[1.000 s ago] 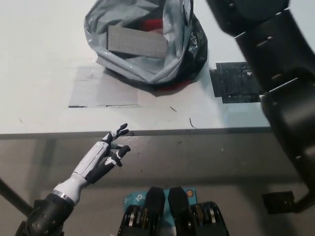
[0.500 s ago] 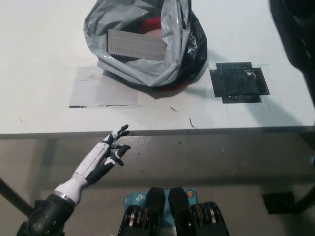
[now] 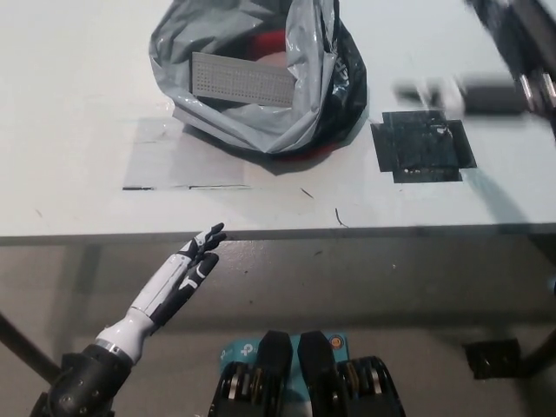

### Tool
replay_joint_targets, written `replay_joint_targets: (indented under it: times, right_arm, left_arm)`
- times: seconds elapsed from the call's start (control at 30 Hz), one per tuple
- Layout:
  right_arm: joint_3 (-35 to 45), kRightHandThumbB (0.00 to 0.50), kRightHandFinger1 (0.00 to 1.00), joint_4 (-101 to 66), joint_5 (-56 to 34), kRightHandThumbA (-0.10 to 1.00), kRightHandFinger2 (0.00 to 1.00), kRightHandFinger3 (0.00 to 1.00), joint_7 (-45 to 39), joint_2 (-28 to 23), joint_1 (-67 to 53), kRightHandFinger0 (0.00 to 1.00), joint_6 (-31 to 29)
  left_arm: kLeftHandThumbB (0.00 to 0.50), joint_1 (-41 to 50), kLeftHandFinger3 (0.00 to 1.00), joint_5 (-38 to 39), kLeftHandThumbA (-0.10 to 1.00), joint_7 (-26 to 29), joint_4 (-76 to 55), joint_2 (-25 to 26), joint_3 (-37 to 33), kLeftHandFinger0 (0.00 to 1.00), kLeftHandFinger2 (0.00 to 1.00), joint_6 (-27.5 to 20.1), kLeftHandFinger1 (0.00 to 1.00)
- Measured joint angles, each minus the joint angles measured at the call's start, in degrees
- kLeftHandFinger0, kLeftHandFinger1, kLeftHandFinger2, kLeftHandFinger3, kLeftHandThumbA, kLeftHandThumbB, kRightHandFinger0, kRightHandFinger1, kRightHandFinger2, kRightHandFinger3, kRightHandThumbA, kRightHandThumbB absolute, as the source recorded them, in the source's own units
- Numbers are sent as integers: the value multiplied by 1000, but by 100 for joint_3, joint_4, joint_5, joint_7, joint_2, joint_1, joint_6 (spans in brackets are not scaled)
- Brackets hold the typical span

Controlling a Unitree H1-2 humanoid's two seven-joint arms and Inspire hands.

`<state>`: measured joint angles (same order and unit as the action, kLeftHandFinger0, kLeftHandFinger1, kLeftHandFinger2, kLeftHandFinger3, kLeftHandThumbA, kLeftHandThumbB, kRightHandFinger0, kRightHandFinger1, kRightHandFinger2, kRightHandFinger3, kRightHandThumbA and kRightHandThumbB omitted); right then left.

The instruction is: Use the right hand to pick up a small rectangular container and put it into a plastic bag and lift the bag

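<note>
A grey plastic bag [image 3: 261, 104] sits open on the white table [image 3: 78, 104] at the top middle. A flat grey rectangular piece with rows of dots [image 3: 241, 80] lies across the bag's mouth, and something red [image 3: 269, 40] shows inside behind it. My black right hand [image 3: 486, 91] is a motion-blurred streak at the upper right, above the table and to the right of the bag, apart from it. My white left hand [image 3: 178, 280] rests open at the lower left, below the table's front edge.
A black square patch [image 3: 423, 146] lies flat on the table just right of the bag. A faint grey rectangle [image 3: 174, 161] marks the tabletop in front of the bag. The table's front edge [image 3: 347, 230] runs across the middle of the picture.
My right arm has swung out of the upper right, uncovering the black patch; now only its blurred hand crosses there. The left hand's fingers have drawn a little closer together.
</note>
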<state>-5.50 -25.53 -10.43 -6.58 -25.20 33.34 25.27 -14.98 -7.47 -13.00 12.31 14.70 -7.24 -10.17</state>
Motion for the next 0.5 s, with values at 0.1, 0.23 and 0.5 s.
replay_joint_targets:
  times: [0.1, 0.23, 0.5]
  right_arm:
    - [168, 500, 1000, -577, 11, 1000, 1000, 1000, 15, 106, -966, 1000, -143]
    - [232, 464, 1000, -1415, 98, 1000, 1000, 1000, 40, 459, -2256, 1000, -443]
    - [229, 383, 1000, -1050, 355, 1000, 1000, 1000, 49, 1007, -3438, 1000, -1165]
  left_arm:
    - [500, 5, 1000, 17, 1000, 1, -5, -5, 60, 1000, 1000, -2, 1000]
    - [500, 39, 1000, 105, 1000, 2, -90, -31, 217, 1000, 1000, -18, 1000]
    - [500, 220, 1000, 223, 1000, 1, -107, -84, 322, 1000, 1000, -69, 1000]
